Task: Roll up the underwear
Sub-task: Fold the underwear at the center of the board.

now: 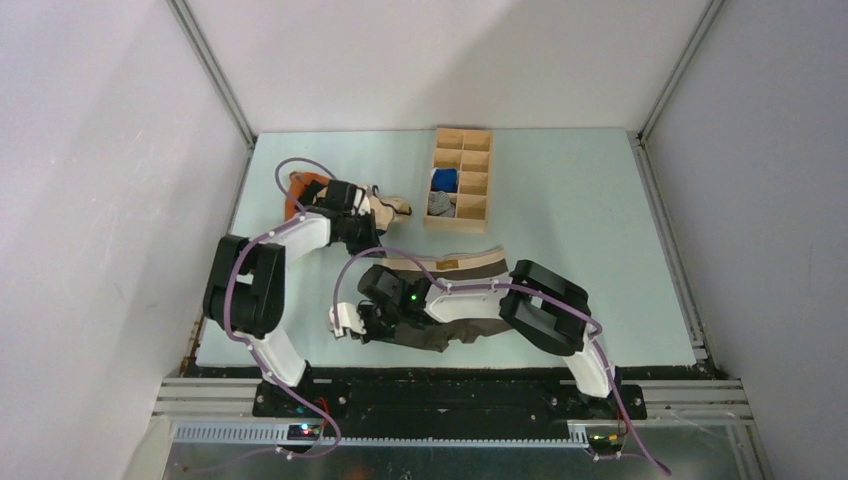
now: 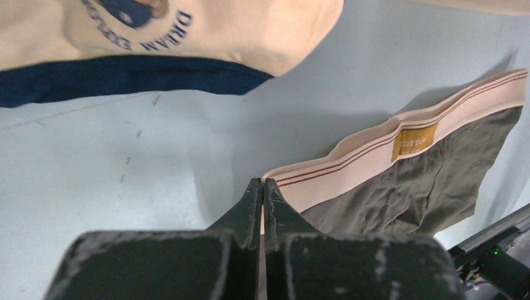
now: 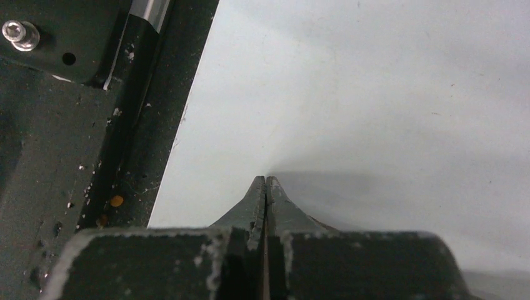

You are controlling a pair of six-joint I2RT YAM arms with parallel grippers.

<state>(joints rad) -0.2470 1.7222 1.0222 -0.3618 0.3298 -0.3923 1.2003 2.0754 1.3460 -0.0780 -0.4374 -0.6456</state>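
Note:
The underwear [image 1: 470,266] lies mid-table, its beige waistband towards the far side and its dark olive body under my right arm. In the left wrist view the underwear [image 2: 412,187] shows its striped waistband and brown label. The left end of the waistband is lifted off the table. My left gripper [image 2: 263,181] is shut on that waistband corner, with a pale strip pinched between the jaws; it also shows in the top view [image 1: 372,238]. My right gripper [image 3: 265,179] is shut low over the table near its front left, at the underwear's near left edge [image 1: 350,322]. A sliver of dark fabric shows beside its fingers.
A cream-and-orange garment [image 1: 392,205] with dark trim lies just beyond my left gripper; it also shows in the left wrist view [image 2: 219,25]. A wooden divided box [image 1: 464,152] at the back holds a blue roll [image 1: 444,179] and a grey roll [image 1: 440,203]. The table's black front edge [image 3: 94,156] is close to my right gripper.

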